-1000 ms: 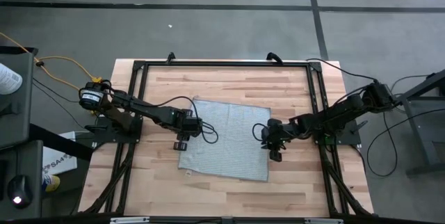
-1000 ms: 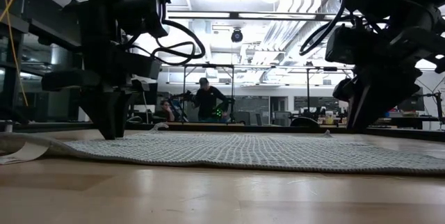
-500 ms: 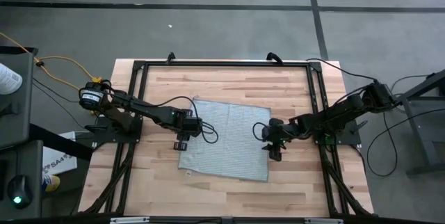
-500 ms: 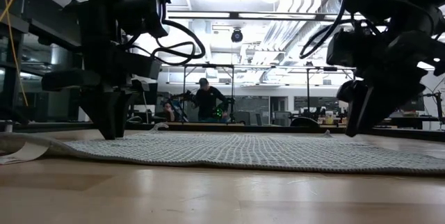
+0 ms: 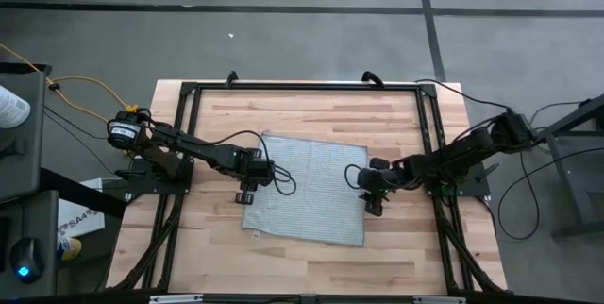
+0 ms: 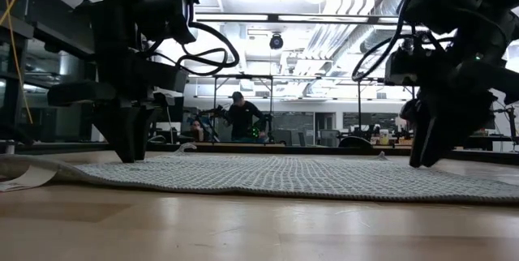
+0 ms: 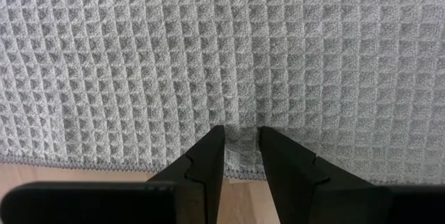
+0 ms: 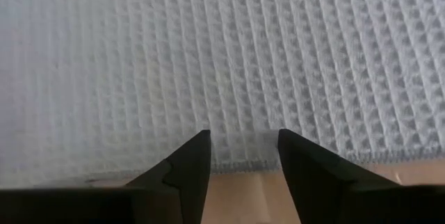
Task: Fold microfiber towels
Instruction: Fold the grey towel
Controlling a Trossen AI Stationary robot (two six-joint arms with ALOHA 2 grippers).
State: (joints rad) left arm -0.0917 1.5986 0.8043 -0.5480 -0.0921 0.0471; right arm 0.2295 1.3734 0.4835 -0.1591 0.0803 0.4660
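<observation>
Far left of the high view: dark stand (image 5: 21, 153) with a white label at its edge, print too small to read; yellow cable (image 5: 75, 92) trailing toward the left arm's base

Left gripper (image 5: 249, 189) down at the left edge of the microfiber towel (image 5: 307, 191), fingers (image 7: 206, 161) set a narrow gap apart over the hem with a small ridge of cloth between the tips; firmly pinched or not, cannot tell

Towel spread flat near the middle of the wooden table (image 5: 311, 115), slightly skewed, light grey-blue waffle weave, a small white tag at its near left corner; no legible writing on it

Right gripper (image 5: 373, 202) at the towel's right edge, fingers (image 8: 188, 165) parted moderately, tips at the hem where cloth meets bare wood, nothing held

Low view: cloth lying low across the table, both grippers standing on its two ends; behind, a person (image 6: 238, 119) in dark clothes at a bench in the room
</observation>
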